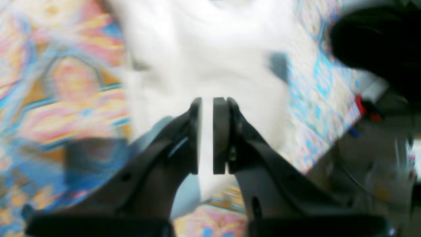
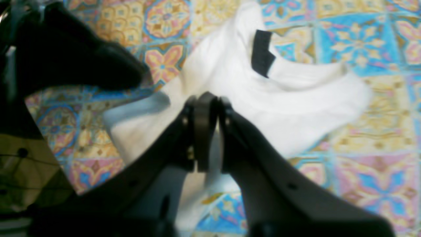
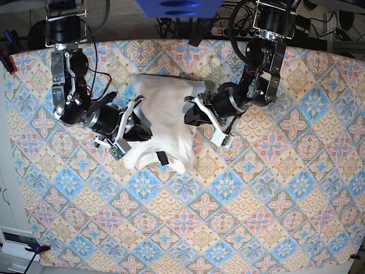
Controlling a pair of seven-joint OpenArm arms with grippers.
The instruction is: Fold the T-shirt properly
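Note:
The white T-shirt (image 3: 162,123) lies bunched and partly doubled over in the upper middle of the table, with its dark neck tag (image 3: 163,158) near the front fold. My left gripper (image 3: 191,111) grips the shirt's right edge in the base view. In the left wrist view its jaws (image 1: 207,102) stand nearly together, with white cloth (image 1: 204,49) between them. My right gripper (image 3: 140,123) holds the shirt's left edge. The right wrist view shows it (image 2: 207,97) pinched on a fold of the T-shirt (image 2: 296,98), and the tag (image 2: 261,52) lies just beyond. No print shows.
A colourful tiled tablecloth (image 3: 239,217) covers the table. Clamps sit at its left edge (image 3: 5,57) and its front-left corner (image 3: 34,248). Cables and a blue object (image 3: 177,7) lie behind the back edge. The other arm's dark body (image 2: 65,56) looms at the right wrist view's left.

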